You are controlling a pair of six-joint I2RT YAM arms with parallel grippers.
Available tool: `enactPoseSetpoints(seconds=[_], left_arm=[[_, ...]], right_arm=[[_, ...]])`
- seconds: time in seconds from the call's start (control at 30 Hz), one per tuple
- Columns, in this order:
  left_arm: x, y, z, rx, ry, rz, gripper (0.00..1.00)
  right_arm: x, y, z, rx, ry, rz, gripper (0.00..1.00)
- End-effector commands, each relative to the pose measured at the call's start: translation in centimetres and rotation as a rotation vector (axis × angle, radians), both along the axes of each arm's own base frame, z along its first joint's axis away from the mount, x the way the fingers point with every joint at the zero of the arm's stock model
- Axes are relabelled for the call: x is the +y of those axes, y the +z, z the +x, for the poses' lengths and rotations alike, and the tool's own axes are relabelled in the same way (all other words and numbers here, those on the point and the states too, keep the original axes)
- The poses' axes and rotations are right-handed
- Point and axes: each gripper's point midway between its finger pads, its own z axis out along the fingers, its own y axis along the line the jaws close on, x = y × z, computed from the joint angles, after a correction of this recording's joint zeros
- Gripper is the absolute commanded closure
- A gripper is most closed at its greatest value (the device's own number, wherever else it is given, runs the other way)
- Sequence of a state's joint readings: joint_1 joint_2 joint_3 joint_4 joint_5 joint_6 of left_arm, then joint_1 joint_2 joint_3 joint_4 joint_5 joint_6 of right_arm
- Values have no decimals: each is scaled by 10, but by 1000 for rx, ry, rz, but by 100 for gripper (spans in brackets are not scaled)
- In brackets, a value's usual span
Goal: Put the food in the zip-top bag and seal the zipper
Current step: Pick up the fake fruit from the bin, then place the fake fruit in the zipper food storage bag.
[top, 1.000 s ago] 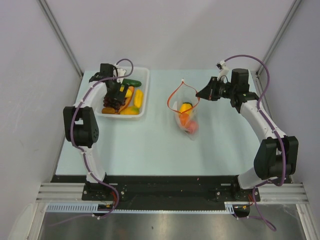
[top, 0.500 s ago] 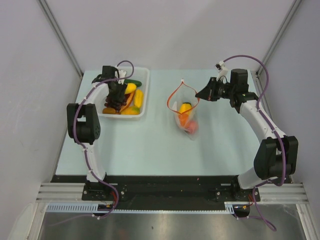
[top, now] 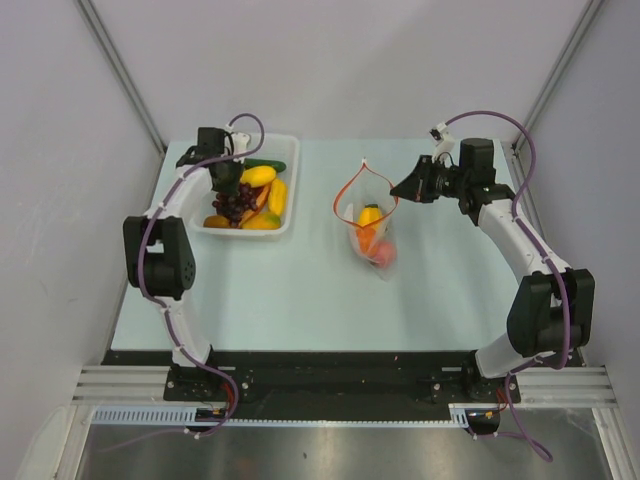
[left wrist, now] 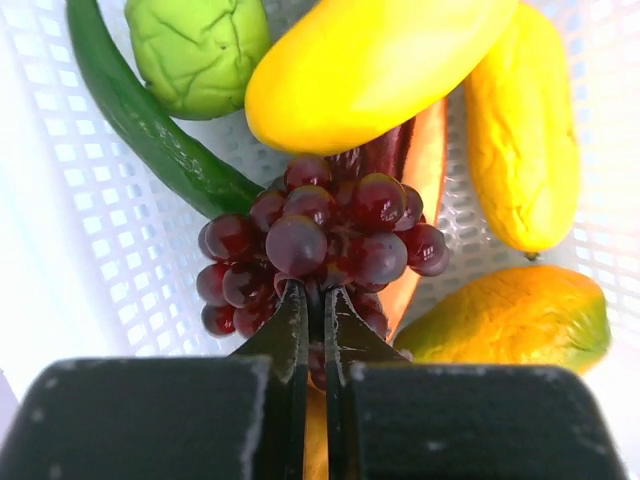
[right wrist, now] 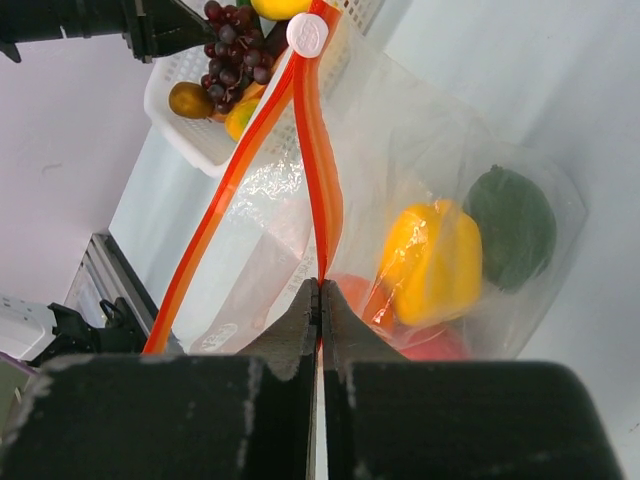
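In the white tray [top: 291,196], my left gripper [left wrist: 315,290] is shut on a bunch of dark purple grapes [left wrist: 320,235], pinching it at its near side. The top view shows the grapes [top: 232,207] just below that gripper [top: 224,188]. Around them lie a yellow mango [left wrist: 370,65], a green cucumber [left wrist: 150,130], a lumpy green fruit [left wrist: 200,45] and other yellow and orange food. My right gripper [right wrist: 320,285] is shut on the red-orange zipper [right wrist: 322,170] of the zip-top bag [top: 372,238], holding its mouth up and open. Inside the bag are a yellow pepper [right wrist: 430,260], a green piece [right wrist: 515,225] and red-pink food [right wrist: 430,345].
The tray stands at the table's back left and the bag lies mid-table, its open mouth facing upward. A white round tab [right wrist: 307,35] sits at the far end of the zipper strip. Grey walls close off the table at the back and both sides.
My left gripper has gone from wide open to shut on the grapes in the tray. The right arm and the bag have stayed put.
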State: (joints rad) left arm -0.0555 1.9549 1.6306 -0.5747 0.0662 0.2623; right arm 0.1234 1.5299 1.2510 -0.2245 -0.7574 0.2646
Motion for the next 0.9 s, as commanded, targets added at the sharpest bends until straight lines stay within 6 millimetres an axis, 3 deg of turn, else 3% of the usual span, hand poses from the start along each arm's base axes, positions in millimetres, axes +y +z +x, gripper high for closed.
enactPoseSetpoints(seconds=[0.0,0.13,0.23,0.37,0.53,0.67,0.73,0.8,0.87], left_arm=[[-9,62,4,-133,-22,-51,100],[-15,86,5,-166,-33,-73,100],[-27,118,6,-229,-64,-116,100],[-62,168,-5,-326,-162,-182,100],[-120,233,-25,-456,-334,-265,100],[-184,288,-55,-542,-493,-375,100],[-205,311,-68,-578,-548,-421,100],[-237,324,-87,-584,-628,-496,100],[-265,324,-103,-563,-693,-546,100]], right_arm=[[4,6,4,-44,17,4,100],[4,7,4,-46,20,8,100],[5,8,5,-50,22,15,100],[7,8,5,-48,25,18,100],[9,9,4,-53,31,20,100],[10,10,4,-51,32,23,100],[11,11,3,-54,34,27,100],[11,12,3,-53,36,30,100],[12,14,3,-62,39,31,100]])
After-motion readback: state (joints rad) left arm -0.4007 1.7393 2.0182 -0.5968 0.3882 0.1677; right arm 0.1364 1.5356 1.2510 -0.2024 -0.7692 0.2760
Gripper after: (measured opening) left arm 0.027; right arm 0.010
